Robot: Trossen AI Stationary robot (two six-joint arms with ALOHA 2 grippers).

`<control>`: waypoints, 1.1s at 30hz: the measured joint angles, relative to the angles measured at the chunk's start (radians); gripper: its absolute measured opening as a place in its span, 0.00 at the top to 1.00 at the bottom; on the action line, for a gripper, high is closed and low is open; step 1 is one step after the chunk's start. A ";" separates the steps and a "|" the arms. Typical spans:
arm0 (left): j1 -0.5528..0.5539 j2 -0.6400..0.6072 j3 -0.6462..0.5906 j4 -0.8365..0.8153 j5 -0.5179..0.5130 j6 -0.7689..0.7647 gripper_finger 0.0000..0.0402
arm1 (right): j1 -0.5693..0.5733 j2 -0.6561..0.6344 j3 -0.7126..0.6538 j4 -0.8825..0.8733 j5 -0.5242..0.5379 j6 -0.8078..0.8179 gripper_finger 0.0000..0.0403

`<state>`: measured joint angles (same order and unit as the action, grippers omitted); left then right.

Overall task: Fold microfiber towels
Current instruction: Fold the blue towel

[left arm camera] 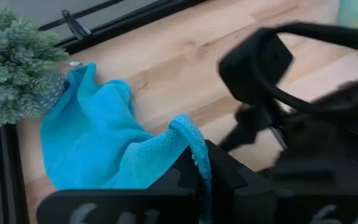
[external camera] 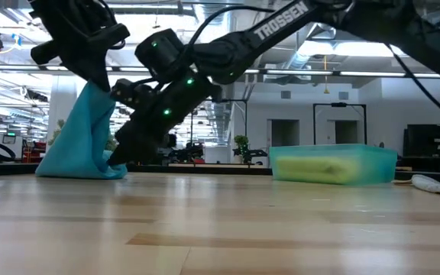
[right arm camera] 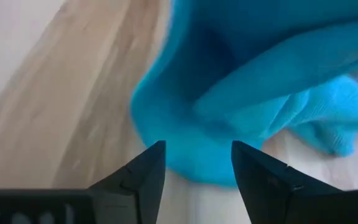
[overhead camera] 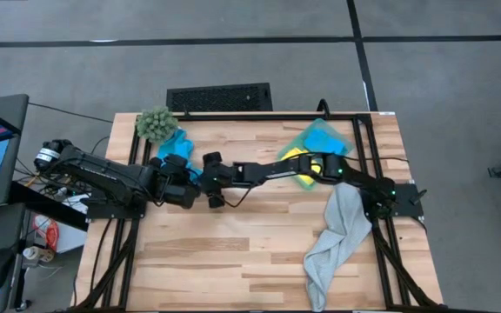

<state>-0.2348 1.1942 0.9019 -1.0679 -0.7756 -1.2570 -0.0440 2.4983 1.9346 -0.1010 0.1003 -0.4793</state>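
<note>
Left claw (left arm camera: 201,186) pinches a raised fold of the turquoise towel (left arm camera: 92,143), which lies on the desk (overhead camera: 233,252) beside the fuzzy plant (overhead camera: 156,123). Right claw (right arm camera: 197,165) hovers open just beside the cloth.

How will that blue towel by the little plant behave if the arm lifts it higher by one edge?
Probably floppy: the blue towel hangs in a limp drape from the shut left tool, its lower end pooling on the table. Likely light, since a thin pinch on one edge holds it up. It will probably sag and swing rather than keep a fold; the open right tool faces it.
</note>
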 joint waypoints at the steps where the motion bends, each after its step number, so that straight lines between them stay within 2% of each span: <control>1: 0.000 0.000 0.000 -0.001 0.005 0.008 1.00 | 0.000 0.012 0.015 0.004 -0.004 0.000 0.49; 7: 0.000 0.000 0.000 -0.007 0.013 0.018 1.00 | -0.005 0.065 0.056 -0.043 -0.023 0.006 0.48; 10: 0.000 0.000 0.000 -0.007 0.013 0.018 1.00 | -0.016 0.070 0.059 -0.060 -0.034 0.077 0.50; 18: -0.004 0.000 0.000 0.007 0.089 0.014 1.00 | -0.025 0.027 0.063 -0.326 -0.139 0.233 0.67; 24: -0.048 0.000 0.000 0.051 0.102 0.003 1.00 | 0.013 0.002 0.060 -0.483 -0.184 0.321 0.84; 29: -0.067 0.000 0.000 0.018 0.094 -0.030 1.00 | 0.042 -0.022 0.047 -0.400 -0.064 0.270 0.93; 33: -0.067 0.000 0.000 0.009 0.096 -0.037 1.00 | 0.015 -0.023 0.048 -0.209 -0.021 0.347 0.90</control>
<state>-0.3019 1.1939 0.9024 -1.0586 -0.6798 -1.2942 -0.0290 2.4753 1.9823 -0.3098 0.0791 -0.1323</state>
